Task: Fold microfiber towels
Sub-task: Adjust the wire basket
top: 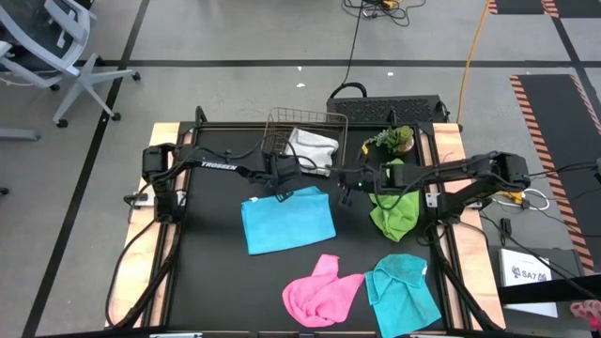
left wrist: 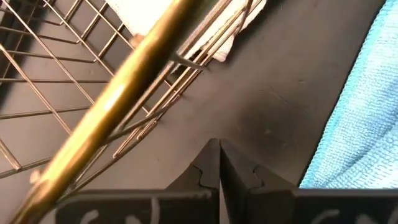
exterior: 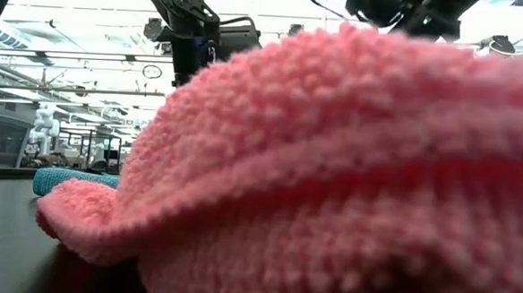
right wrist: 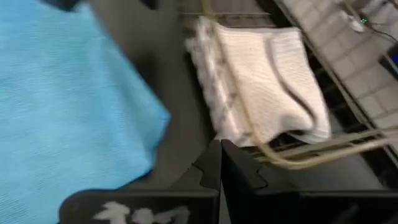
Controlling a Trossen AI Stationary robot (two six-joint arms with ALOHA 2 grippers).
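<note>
We see five towels on the black desk (top: 207,282). A blue towel (top: 286,221) lies spread flat near the middle. The pink towel (top: 321,291) sits crumpled at the front edge, beside a second, rumpled blue towel (top: 404,289). The green towel (top: 394,208) is bunched on the right, just below the small plant (top: 392,141). The white towel (top: 312,147) lies inside the wire basket (top: 282,127) at the back. The left pincer (top: 285,188) hovers at the flat towel's back edge, clenched and empty. The right pincer (top: 349,192) sits between the flat towel and the green one, also clenched and empty.
</note>
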